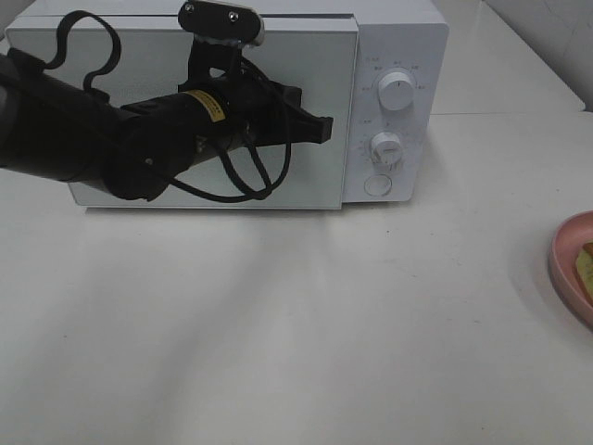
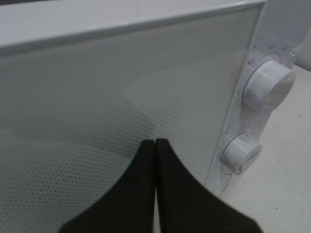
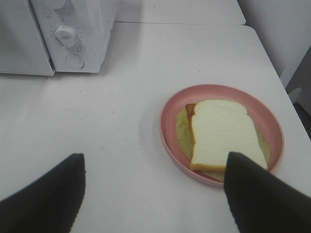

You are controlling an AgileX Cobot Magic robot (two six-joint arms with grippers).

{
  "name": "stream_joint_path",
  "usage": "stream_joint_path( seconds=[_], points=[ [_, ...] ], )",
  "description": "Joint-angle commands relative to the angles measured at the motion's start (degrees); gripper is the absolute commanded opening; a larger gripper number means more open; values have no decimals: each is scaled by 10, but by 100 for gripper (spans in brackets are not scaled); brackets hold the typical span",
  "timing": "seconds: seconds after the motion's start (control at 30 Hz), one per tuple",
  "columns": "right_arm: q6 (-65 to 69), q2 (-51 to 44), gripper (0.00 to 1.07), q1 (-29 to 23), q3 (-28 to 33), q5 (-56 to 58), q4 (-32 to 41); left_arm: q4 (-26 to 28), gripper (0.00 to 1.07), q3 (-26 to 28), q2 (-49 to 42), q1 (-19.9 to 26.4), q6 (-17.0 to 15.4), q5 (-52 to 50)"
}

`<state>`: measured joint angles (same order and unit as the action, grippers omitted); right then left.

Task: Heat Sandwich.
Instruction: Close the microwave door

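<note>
The sandwich (image 3: pixel 221 133), white bread with a tan crust and yellowish filling, lies on a round pink plate (image 3: pixel 166 127) on the white table. My right gripper (image 3: pixel 155 158) hovers open above the table just short of the plate, nothing between its fingers. In the exterior high view only a sliver of the sandwich (image 1: pixel 586 262) and the plate (image 1: pixel 561 260) shows at the right edge, and the right arm is out of frame. My left gripper (image 1: pixel 324 128) (image 2: pixel 155 143) is shut and empty, its tips close to the closed microwave door (image 2: pixel 121 97) near that door's right edge.
The white microwave (image 1: pixel 389 56) stands at the back of the table. Its control panel carries an upper knob (image 1: pixel 397 93), a lower knob (image 1: pixel 386 148) and a round button (image 1: pixel 377 185). The left arm (image 1: pixel 83 130) crosses in front of the door.
</note>
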<state>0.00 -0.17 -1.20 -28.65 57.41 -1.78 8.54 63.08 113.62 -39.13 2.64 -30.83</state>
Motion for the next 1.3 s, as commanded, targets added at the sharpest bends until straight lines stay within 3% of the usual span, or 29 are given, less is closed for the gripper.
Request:
stream_joint_path(
  seconds=[0.03, 0.13, 0.23, 1.03, 1.3],
  points=[
    [0, -15, 76, 5, 1, -2, 1, 54, 0, 26, 6, 8, 21, -18],
    [0, -15, 76, 5, 1, -2, 1, 83, 0, 58, 21, 11, 57, 0],
    [0, -15, 76, 5, 1, -2, 1, 91, 0, 73, 30, 12, 68, 8],
    [0, -15, 76, 5, 1, -2, 1, 97, 0, 87, 23, 11, 66, 42],
    [0, -15, 76, 5, 1, -2, 1, 97, 0, 45, -3, 0, 66, 43]
  ],
)
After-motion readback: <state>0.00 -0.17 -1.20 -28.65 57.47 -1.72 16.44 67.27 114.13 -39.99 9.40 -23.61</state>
